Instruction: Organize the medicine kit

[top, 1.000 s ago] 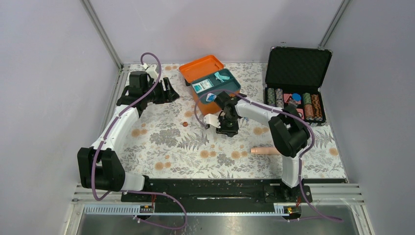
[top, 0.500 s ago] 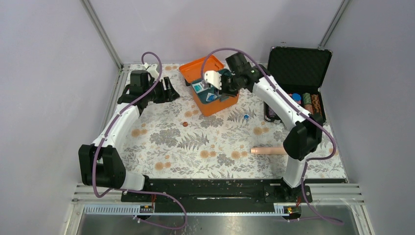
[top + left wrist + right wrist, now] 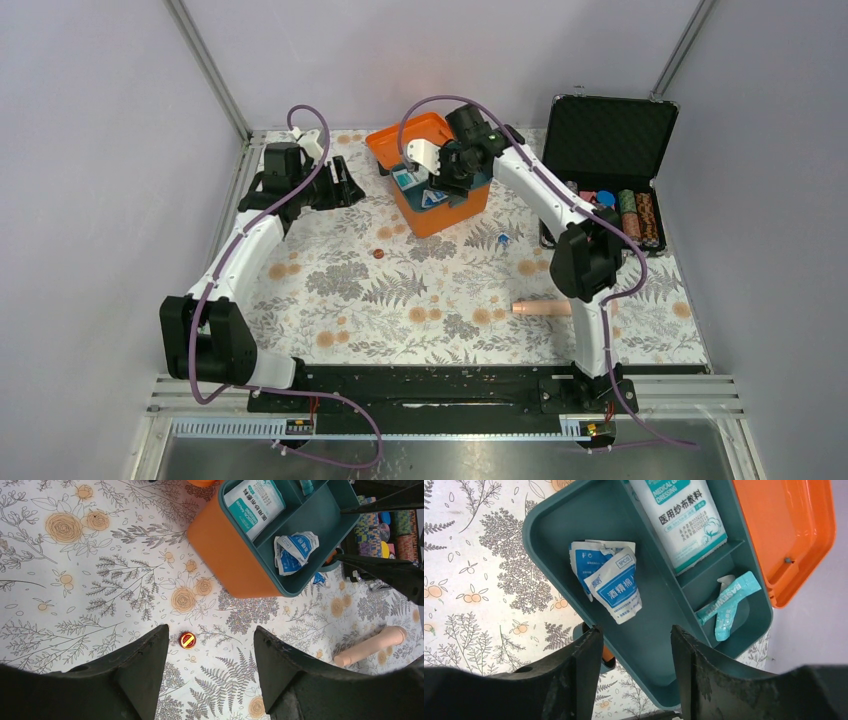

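Three compartments are seen in the teal tray of the orange box, which is set at the far middle of the table with its lid open. A large dressing packet, two overlapping blue-and-white packets and a teal sachet are kept in separate compartments. The right gripper is held over the tray, fingers spread and empty. The left gripper is held open and empty, left of the box.

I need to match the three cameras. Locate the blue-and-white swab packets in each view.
Top external: swab packets upper centre, inside the orange box.
Left wrist: packets upper right.
Right wrist: packets left of centre.
Shared landmark: the white dressing packet in the adjoining compartment.
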